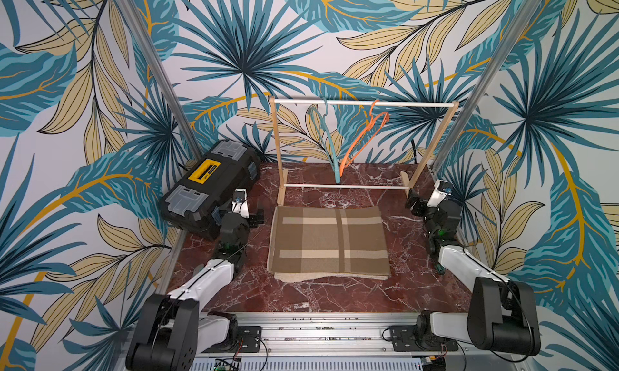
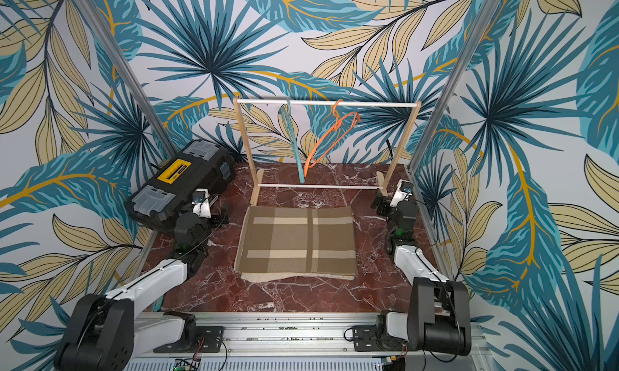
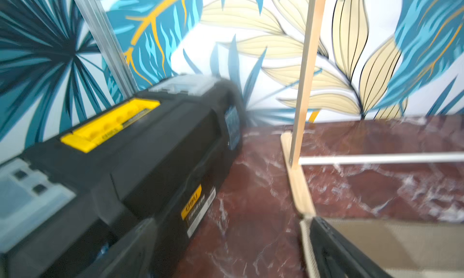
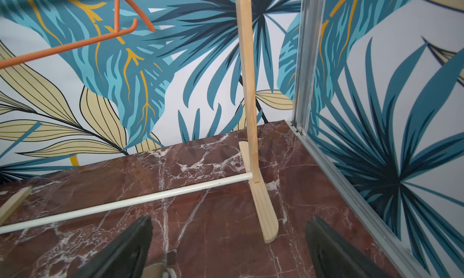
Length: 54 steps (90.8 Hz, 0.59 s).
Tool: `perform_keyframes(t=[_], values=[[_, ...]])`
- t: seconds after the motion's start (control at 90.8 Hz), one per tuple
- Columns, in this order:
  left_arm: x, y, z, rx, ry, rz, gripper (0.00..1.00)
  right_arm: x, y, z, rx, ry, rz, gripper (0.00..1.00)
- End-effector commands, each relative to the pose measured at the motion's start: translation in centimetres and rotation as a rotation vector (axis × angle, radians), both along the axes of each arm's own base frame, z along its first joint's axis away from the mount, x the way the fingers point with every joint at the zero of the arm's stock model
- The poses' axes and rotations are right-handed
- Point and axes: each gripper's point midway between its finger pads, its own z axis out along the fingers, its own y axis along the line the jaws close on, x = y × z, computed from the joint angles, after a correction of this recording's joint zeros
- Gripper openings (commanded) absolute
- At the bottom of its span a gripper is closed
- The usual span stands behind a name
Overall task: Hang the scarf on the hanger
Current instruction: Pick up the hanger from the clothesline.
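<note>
The walls [image 1: 301,34] all round are papered with big palm leaves in teal, dark blue and pale yellow, with gold stems on a white ground. The table [image 1: 335,295] has a dark red marble look, veined with white. A bare metal post [image 1: 157,71] rises at its far left corner and a second post [image 1: 485,84] at the far right. A black toolbox [image 1: 211,188] with a yellow handle sits along the left edge, against the wall. A wooden rack [image 1: 361,103] with white rails stands across the back. The light is soft and even.
</note>
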Motion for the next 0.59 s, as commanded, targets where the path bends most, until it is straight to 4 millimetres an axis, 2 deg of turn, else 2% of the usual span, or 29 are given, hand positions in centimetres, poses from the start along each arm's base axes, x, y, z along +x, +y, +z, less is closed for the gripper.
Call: perform_keyframes(t=[0.0, 0.044, 0.121, 0.187, 0.22, 0.242, 0.275, 0.297, 0.363, 0.419, 0.496, 0.584], values=[[-0.5, -2.6, 3.4, -0.076, 0.097, -0.049, 1.00, -2.3, -0.2, -5.2, 0.116, 0.283, -0.073, 0.99], [-0.3, -3.8, 4.5, -0.099, 0.125, -0.068, 1.00, -2.7, -0.8, -4.8, 0.170, 0.287, -0.126, 0.99], [0.5, -5.8, 8.6, -0.183, 0.113, -0.101, 1.00, -3.2, -1.3, -4.7, 0.307, 0.341, -0.194, 0.99], [1.7, -7.5, 10.4, -0.233, 0.131, -0.104, 1.00, -2.4, 1.5, -3.9, 0.356, 0.335, -0.023, 0.99], [2.3, -8.1, 12.4, -0.284, 0.120, -0.101, 1.00, -2.0, 2.7, -3.7, 0.366, 0.346, 0.033, 0.98], [2.8, -8.6, 12.4, -0.311, 0.144, -0.098, 1.00, -1.8, 3.2, -3.5, 0.363, 0.356, 0.047, 0.97], [3.7, -9.4, 13.7, -0.346, 0.137, -0.101, 1.00, -1.6, 3.8, -3.7, 0.340, 0.377, 0.054, 0.96], [4.2, -10.0, 13.6, -0.356, 0.158, -0.094, 1.00, -1.4, 4.1, -3.7, 0.316, 0.384, 0.056, 0.96], [5.4, -11.2, 15.3, -0.416, 0.156, -0.083, 1.00, -1.0, 4.9, -3.1, 0.248, 0.381, 0.058, 0.96], [6.8, -12.6, 15.6, -0.476, 0.164, -0.094, 1.00, -1.0, 5.3, -2.3, 0.214, 0.361, 0.061, 0.96], [8.8, -15.5, 16.8, -0.537, 0.167, -0.152, 0.97, -1.1, 5.7, -1.7, 0.185, 0.341, 0.059, 0.96], [9.8, -18.8, 18.4, -0.488, 0.156, -0.186, 0.97, -1.0, 5.9, -1.9, 0.165, 0.348, 0.064, 0.96]])
